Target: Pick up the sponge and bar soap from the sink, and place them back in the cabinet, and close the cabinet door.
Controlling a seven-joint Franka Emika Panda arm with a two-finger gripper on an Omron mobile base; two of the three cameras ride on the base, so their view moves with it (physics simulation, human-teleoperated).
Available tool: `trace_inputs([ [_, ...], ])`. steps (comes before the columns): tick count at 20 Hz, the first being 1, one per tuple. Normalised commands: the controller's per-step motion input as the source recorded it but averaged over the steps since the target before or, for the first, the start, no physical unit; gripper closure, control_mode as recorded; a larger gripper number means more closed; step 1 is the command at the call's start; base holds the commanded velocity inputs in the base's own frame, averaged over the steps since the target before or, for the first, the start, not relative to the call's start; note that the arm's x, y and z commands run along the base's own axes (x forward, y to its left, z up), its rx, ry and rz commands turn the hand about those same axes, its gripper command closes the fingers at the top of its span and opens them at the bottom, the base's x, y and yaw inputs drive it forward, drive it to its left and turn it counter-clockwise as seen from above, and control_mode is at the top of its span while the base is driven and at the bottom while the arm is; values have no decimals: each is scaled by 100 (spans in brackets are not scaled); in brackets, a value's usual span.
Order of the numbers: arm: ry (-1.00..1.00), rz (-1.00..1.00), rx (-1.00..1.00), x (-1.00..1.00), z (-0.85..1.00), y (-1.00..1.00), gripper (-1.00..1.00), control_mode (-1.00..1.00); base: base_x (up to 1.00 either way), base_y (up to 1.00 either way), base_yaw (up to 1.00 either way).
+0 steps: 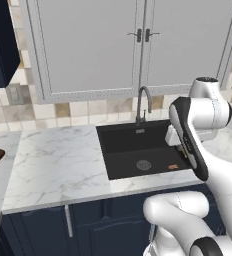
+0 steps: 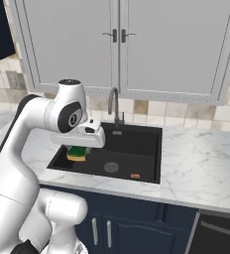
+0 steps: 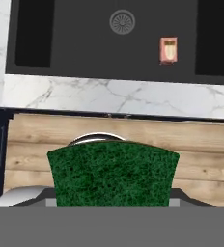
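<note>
Above a white marbled counter (image 2: 196, 158) and black recessed sink (image 2: 142, 141), the pincer (image 2: 78, 151) grips the green-and-yellow sponge (image 2: 77, 153); the orange-brown bar soap (image 2: 135, 176) lies on the basin floor. Next, likely: carry the sponge up-left to the navy cabinet (image 1: 0, 45).

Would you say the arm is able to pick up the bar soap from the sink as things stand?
Probably not yet: the gripper is shut on the sponge, so its jaws are occupied. The bar soap itself lies uncovered on the sink floor.
</note>
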Motion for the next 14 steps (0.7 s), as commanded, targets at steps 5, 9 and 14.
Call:
trace_inputs([
  [5,0,0,0,0,0,0,100,100,-53,-34,0],
  [9,0,0,0,0,0,0,100,100,-48,-37,0],
  [14,0,0,0,0,0,0,100,100,-31,-49,0],
])
